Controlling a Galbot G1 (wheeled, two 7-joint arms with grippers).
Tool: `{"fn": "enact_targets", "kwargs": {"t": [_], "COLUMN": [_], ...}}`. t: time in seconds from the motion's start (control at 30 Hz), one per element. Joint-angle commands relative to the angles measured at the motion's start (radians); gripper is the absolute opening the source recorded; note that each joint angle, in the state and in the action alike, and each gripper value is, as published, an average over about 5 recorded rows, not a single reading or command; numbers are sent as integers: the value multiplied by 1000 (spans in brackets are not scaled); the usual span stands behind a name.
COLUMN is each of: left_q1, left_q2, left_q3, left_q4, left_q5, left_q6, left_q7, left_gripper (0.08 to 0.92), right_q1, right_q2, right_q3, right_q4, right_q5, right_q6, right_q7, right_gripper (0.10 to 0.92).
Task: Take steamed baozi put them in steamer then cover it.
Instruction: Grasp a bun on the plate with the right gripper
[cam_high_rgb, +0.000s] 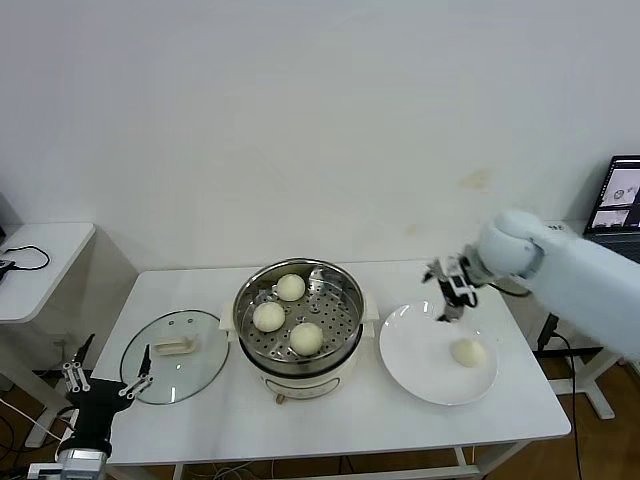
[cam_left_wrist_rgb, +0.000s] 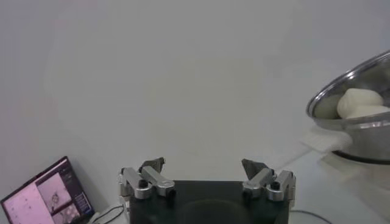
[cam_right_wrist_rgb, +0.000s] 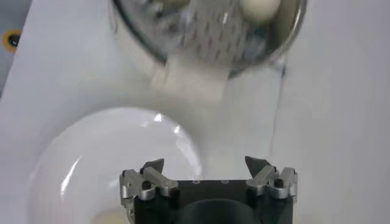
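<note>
While three steamed baozi (cam_high_rgb: 290, 287) sit on the perforated tray inside the steamer (cam_high_rgb: 298, 318) at the centre of the head view, the fourth steamed baozi (cam_high_rgb: 467, 352) lies alone on the white plate (cam_high_rgb: 420, 360) at lower right, toward that plate's right side. The steamer is a shiny steel pot on a cream-white base, standing on the white table (cam_high_rgb: 340, 410) and uncovered. Its cover (cam_high_rgb: 175, 356), clear glass with a metal rim and a cream bar handle, lies flat on the table just to the left of the pot, apart from it.

My right gripper (cam_high_rgb: 452, 292) hangs at centre right of the head view, over the upper left rim of the plate, between the steamer and the lone bun. In the right wrist view its fingers (cam_right_wrist_rgb: 152, 170) stand wide apart with nothing between them; the plate (cam_right_wrist_rgb: 91, 158) fills the lower left of that frame and the steamer (cam_right_wrist_rgb: 207, 30) the top.

My left gripper (cam_high_rgb: 105, 378) is parked at the lower left corner of the head view, off the table's front left edge and near the cover. Its fingers (cam_left_wrist_rgb: 149, 170) are likewise spread wide and empty. In the left wrist view the steamer (cam_left_wrist_rgb: 359, 115) shows at the right edge with buns (cam_left_wrist_rgb: 359, 102) above its rim.

A monitor (cam_high_rgb: 620, 195) stands at the right edge of the head view; its screen content is too small to read. No brand marks or labels are legible on any item.
</note>
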Motion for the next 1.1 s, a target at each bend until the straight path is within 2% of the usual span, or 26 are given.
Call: {"fn": "enact_targets", "kwargs": {"t": [0.03, 0.87, 1.1], "left_q1": [3, 37, 36], "left_q2": [-3, -20, -20], "left_q3": [7, -12, -16], "left_q4": [2, -20, -18], "left_q5": [3, 9, 8], "left_q6": [0, -1, -1], "left_q7": [0, -2, -1], "left_gripper": [823, 823, 823], "right_q1": [-266, -425, -428], "right_q2": [-140, 37, 63], "right_q3": [155, 275, 277], "right_q4": [-11, -211, -231], "right_q5": [-128, -224, -233], "right_q6": [-18, 6, 4], "right_q7": [-7, 48, 50], "right_gripper": [823, 822, 791]}}
